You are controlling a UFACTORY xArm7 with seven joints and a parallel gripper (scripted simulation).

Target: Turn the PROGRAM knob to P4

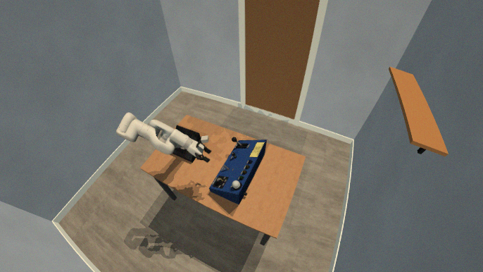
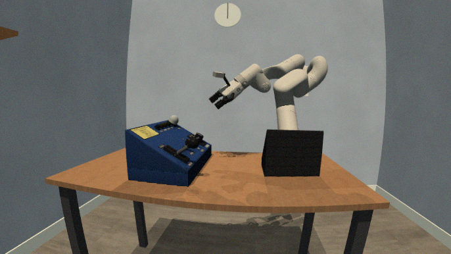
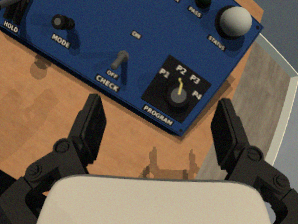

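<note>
Table (image 2: 230, 194), console (image 3: 93, 23): PROGRAM, CHECK.

top high overhead, exterior table-level, wrist close

A wooden table (image 2: 230, 194) with dark legs is placed on a grey-brown plank floor (image 1: 105, 211). Grey-blue walls (image 1: 70, 70) are seen; a brown door (image 1: 278, 53) is at 12 o'clock.

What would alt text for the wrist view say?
The open, empty hand hovers above the blue console, its PROGRAM knob between the fingers, pointer near P2. A white STATUS lamp sits beyond.
</note>
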